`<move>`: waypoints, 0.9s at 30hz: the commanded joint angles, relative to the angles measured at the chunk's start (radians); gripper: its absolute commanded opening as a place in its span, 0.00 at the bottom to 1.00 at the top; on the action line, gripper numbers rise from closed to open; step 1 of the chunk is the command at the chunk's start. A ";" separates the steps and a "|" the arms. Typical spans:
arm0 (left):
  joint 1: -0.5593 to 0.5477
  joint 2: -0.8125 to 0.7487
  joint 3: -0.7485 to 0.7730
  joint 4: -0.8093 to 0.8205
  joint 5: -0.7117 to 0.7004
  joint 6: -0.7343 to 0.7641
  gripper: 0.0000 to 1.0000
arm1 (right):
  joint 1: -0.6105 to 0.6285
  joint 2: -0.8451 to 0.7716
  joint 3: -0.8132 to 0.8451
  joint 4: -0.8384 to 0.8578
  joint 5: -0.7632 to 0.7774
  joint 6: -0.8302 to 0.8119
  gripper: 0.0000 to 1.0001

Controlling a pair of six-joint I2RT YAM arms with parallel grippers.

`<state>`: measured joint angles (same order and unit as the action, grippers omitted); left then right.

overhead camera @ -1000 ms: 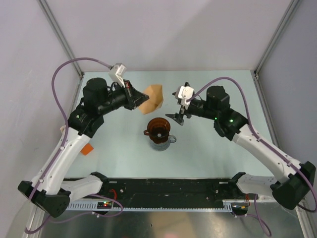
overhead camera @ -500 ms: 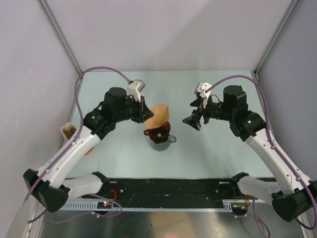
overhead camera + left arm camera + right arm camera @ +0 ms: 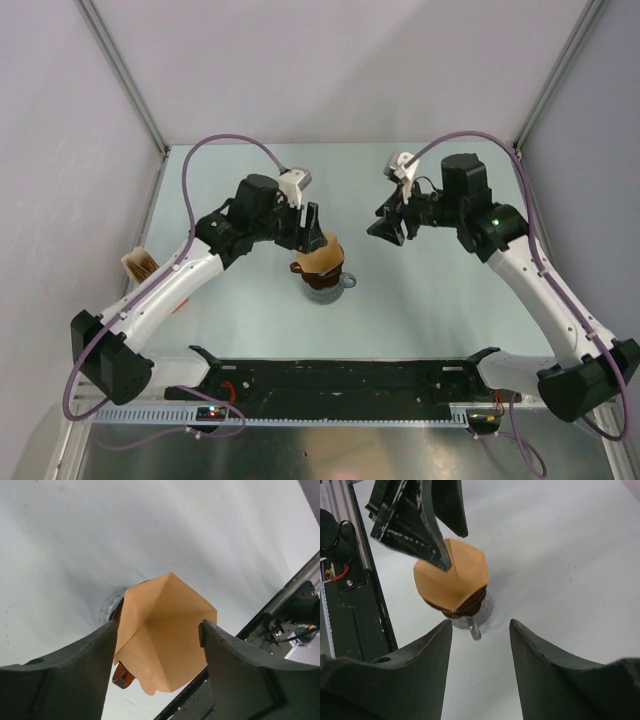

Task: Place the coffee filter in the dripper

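Left wrist view: tan, creased coffee filter (image 3: 162, 640) cone released by left pincer (image 3: 157, 626) into dark-brown dripper (image 3: 120, 676); right pincer (image 3: 480, 625) wide, empty.

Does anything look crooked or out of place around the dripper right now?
No. The light-tan paper coffee filter sits inside the dark reddish-brown plastic dripper, roughly centred, with the left gripper no longer holding it.

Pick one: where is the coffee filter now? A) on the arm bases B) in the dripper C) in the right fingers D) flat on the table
B: the left fingers have released the coffee filter into the dripper; the right fingers are open and empty.
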<state>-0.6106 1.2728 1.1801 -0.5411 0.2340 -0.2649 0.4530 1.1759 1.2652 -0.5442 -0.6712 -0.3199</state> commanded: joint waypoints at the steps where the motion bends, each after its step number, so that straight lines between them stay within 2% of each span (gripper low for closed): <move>1: 0.059 -0.092 0.032 0.045 0.122 -0.008 0.80 | 0.044 0.098 0.164 -0.121 -0.017 -0.031 0.52; 3: 0.104 -0.142 0.034 0.062 0.171 -0.019 0.90 | 0.071 0.149 0.220 -0.180 -0.010 -0.052 0.49; 6: 0.182 -0.216 0.032 0.083 0.203 -0.039 0.97 | 0.123 0.216 0.284 -0.227 0.029 -0.093 0.43; 11: 0.397 -0.278 0.020 0.091 0.278 -0.118 0.99 | 0.229 0.316 0.344 -0.260 0.115 -0.142 0.31; 14: 0.487 -0.303 0.009 0.091 0.279 -0.114 1.00 | 0.289 0.390 0.392 -0.302 0.151 -0.177 0.25; 18: 0.540 -0.328 0.006 0.092 0.264 -0.096 1.00 | 0.333 0.504 0.488 -0.417 0.187 -0.213 0.16; 22: 0.572 -0.349 0.002 0.092 0.234 -0.096 1.00 | 0.364 0.577 0.514 -0.445 0.251 -0.238 0.04; 27: 0.599 -0.367 0.010 0.079 0.170 -0.104 1.00 | 0.397 0.660 0.541 -0.443 0.323 -0.235 0.00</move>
<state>-0.0372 0.9367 1.1797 -0.4740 0.4561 -0.3584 0.8280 1.7908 1.7428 -0.9581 -0.4282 -0.5362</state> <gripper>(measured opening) 0.995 0.011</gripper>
